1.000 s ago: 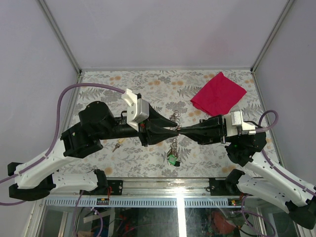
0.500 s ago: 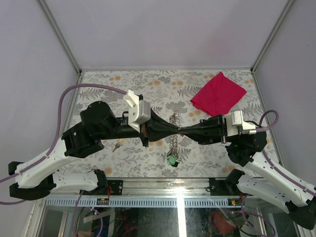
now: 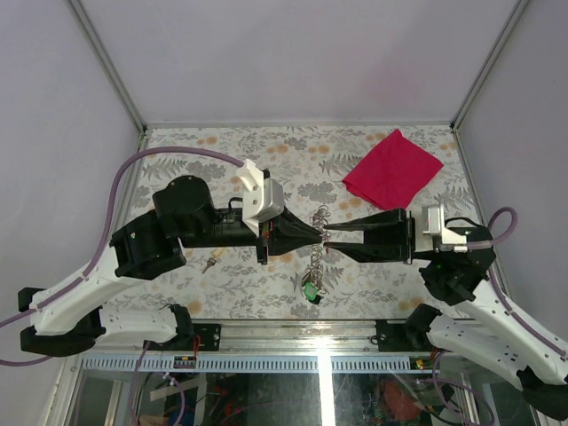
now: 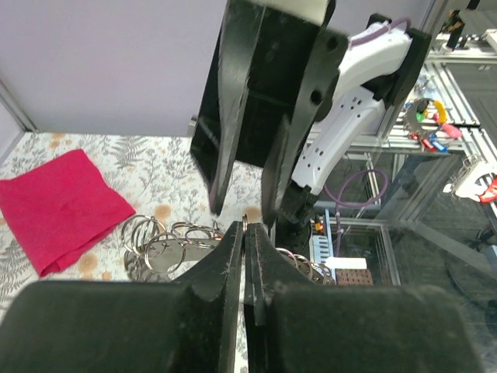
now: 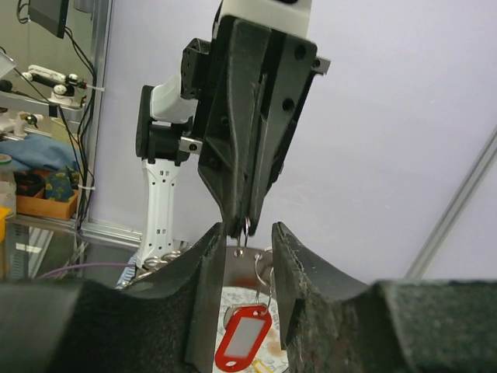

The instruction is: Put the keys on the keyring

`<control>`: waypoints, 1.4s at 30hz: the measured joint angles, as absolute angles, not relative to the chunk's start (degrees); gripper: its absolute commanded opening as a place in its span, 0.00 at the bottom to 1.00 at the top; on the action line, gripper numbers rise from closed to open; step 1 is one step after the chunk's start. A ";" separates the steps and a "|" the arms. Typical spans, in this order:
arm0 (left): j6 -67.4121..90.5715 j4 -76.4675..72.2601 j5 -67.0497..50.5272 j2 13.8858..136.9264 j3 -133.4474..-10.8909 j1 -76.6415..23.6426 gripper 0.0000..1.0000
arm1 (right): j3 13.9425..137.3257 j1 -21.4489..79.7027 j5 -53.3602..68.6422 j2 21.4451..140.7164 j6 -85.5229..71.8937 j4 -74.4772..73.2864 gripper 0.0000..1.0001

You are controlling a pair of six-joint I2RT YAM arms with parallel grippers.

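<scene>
My left gripper is shut on a thin ring of the keyring bunch, which hangs from it above the table down to a green tag. The left wrist view shows that gripper pinching the ring edge, with more rings beyond. My right gripper faces it, open, its fingers either side of the pinched ring without gripping. From the right wrist, the open right gripper frames the ring and a red tag below. One brass key lies on the table under the left arm.
A red cloth lies at the back right of the floral table; it also shows as the red cloth in the left wrist view. Grey walls enclose three sides. The arm bases and a metal rail run along the near edge.
The left gripper closed on the ring and moved right. The right gripper, shut a second ago, has opened and drawn back to the right. The ring bunch now hangs from the left gripper.
</scene>
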State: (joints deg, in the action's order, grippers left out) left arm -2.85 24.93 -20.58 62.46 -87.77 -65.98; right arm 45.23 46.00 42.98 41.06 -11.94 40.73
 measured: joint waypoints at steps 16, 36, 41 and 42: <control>-8.03 49.78 -17.96 72.27 -104.57 -65.95 0.00 | 57.49 46.00 43.22 40.23 -1.63 9.34 0.31; -9.76 54.92 -17.15 73.78 -106.08 -66.35 0.00 | 58.28 46.00 44.71 44.49 -0.78 1.37 0.34; -9.80 54.92 -17.15 73.78 -106.08 -66.35 0.00 | 58.30 46.00 44.69 44.53 0.43 -0.27 0.35; -9.80 54.92 -17.15 73.78 -106.08 -66.35 0.00 | 58.30 46.00 44.69 44.53 0.54 -0.58 0.34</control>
